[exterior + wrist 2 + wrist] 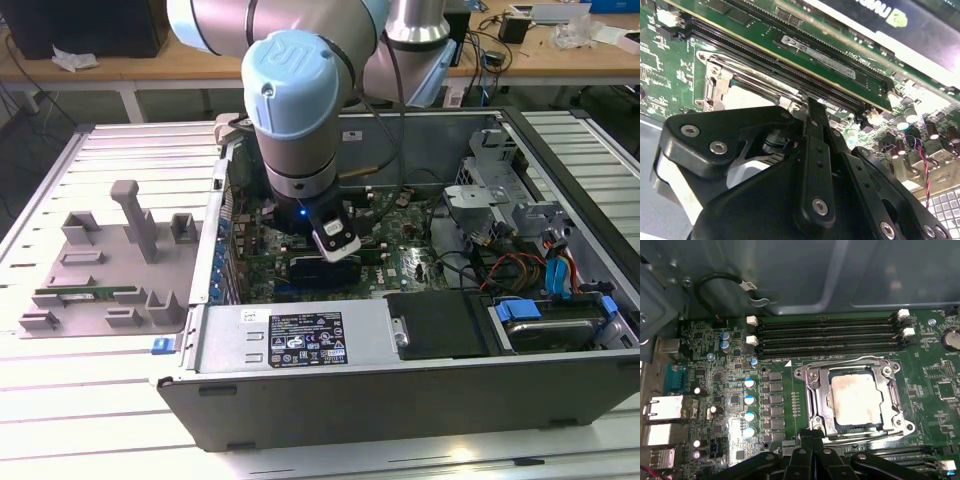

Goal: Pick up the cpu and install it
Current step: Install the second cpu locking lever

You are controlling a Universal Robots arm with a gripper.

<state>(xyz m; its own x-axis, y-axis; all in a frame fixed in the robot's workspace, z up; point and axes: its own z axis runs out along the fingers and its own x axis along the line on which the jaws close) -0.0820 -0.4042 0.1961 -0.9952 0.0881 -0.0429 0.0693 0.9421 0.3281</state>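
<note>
**Exterior view: arm reaches into the open case, cpu lies in its socket**

At 9 o'clock of the frame in the exterior view lies 1 grey fixture tray on the slatted table, with 1 long green memory stick resting in it. Toward the centre lies 1 open computer case, and 1 labelled power supply sits along its 6 o'clock edge. 1 robot arm comes down from 12 o'clock onto the green motherboard. At 3 o'clock of the case is 1 drive with blue tabs, and red and blue cables run just beside it.

In the first wrist view, 4 blue-topped capacitors stand in a column on the board. A bank of black memory slots with white latches lies near them. 1 metal socket frame surrounds the cpu. The cpu sits flat inside the socket, and its silver top is smeared with pale residue.

The gripper hangs just beside the socket's edge, clear of the cpu. In both wrist views its fingers look pressed together, with no gap and nothing gripped between them. In the second wrist view the tip points at the socket's metal frame, near 1 seated memory stick.
</note>
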